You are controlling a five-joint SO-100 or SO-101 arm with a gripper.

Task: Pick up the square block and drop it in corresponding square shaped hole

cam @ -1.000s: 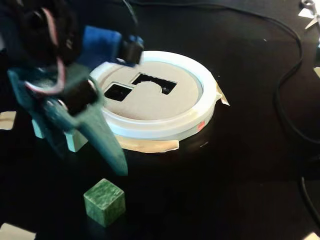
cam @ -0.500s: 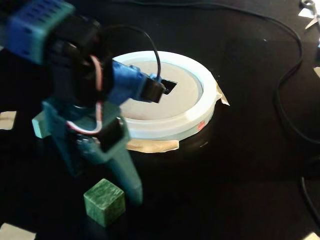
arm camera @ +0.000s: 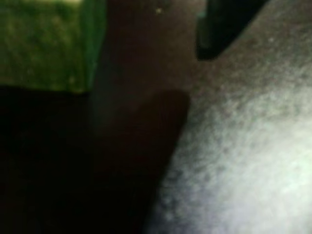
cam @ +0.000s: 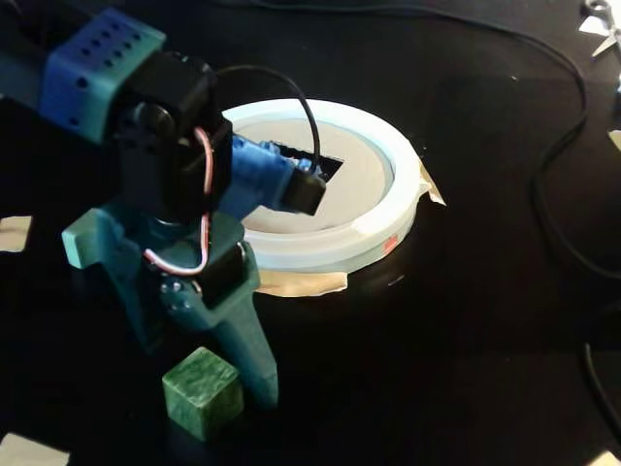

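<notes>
Near the black bench's [cam: 466,320] front edge, my teal fingers [cam: 254,381] have dropped beside the small dark-green marbled cube [cam: 202,391], spread, gripping nothing; open bench lies rightward.

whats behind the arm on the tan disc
Only part of the tan disc in its white ring and a sliver of the wider dark cutout show; the arm covers the small square hole.

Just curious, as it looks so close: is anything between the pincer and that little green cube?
Nothing visible. In the fixed view the pincer hangs right beside the green cube, with one finger just to its right. A pale-green block and the white ring are also close by.
</notes>
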